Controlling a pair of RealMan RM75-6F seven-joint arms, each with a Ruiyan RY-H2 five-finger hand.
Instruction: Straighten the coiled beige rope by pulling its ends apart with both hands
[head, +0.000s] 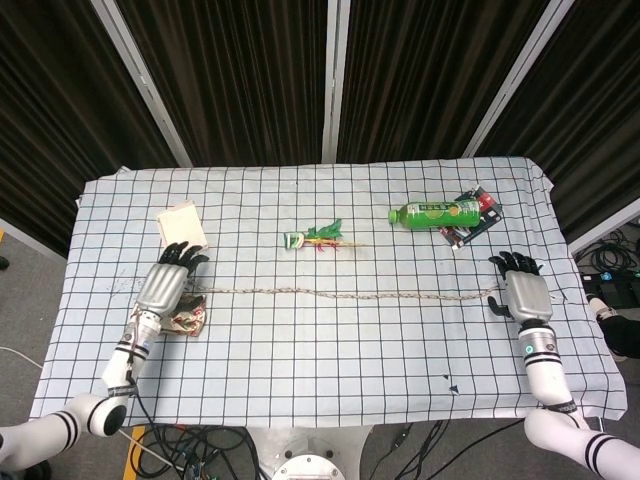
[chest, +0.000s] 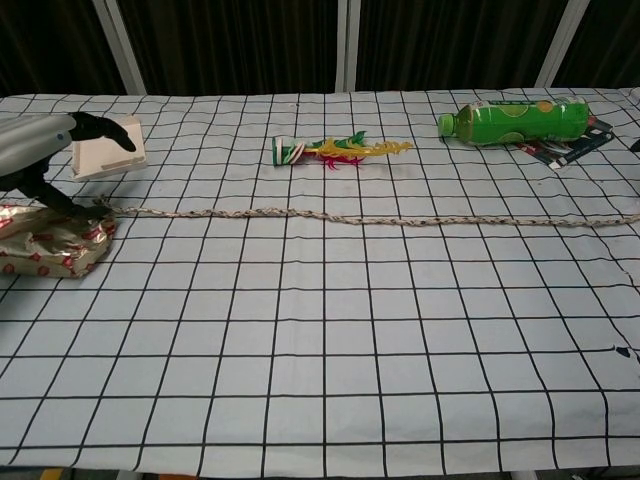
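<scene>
The beige rope (head: 345, 294) lies flat on the checked cloth in a nearly straight line across the table, also seen in the chest view as the rope (chest: 380, 218). My left hand (head: 163, 285) is at the rope's left end with its fingers spread upward and nothing held. In the chest view the left hand (chest: 38, 150) hovers just above that end. My right hand (head: 524, 292) sits at the rope's right end, fingers spread, with the rope tip lying beside it on the cloth.
A crumpled red-gold wrapper (chest: 50, 240) lies under my left hand. A white box (head: 181, 222) is behind it. A green-yellow packet (head: 318, 238) sits mid-table. A green bottle (head: 436, 212) rests on a dark packet (head: 475, 220) at the back right.
</scene>
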